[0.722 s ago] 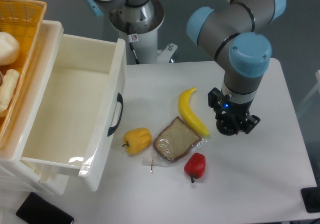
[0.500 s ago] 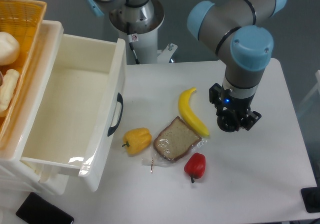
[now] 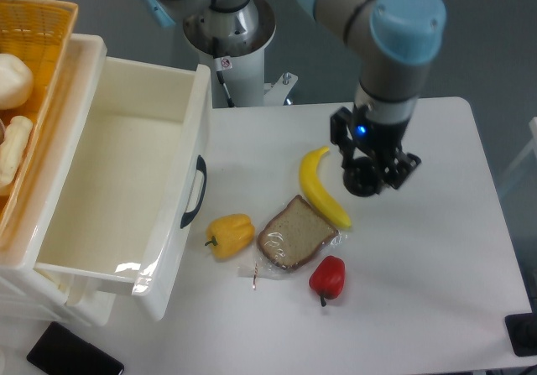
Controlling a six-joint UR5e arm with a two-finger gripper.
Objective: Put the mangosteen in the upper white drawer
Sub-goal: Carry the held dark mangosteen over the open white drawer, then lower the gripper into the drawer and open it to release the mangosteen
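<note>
1. Gripper (image 3: pixel 367 176): suspended above the white bench (image 3: pixel 436 257), just right of the banana (image 3: pixel 321 186); the jaws pinch the mangosteen (image 3: pixel 362 179), a dark round fruit held clear of the surface.
2. Upper white drawer (image 3: pixel 126 182): pulled open at the left, its dark curved handle facing the bench, well apart from the mangosteen.
3. Orange wicker basket (image 3: pixel 38 23): at the far left, behind the drawer.
4. Yellow pepper (image 3: pixel 231 234), wrapped bread slice (image 3: pixel 295 234) and red pepper (image 3: pixel 328 278): lying on the bench between drawer and gripper.
</note>
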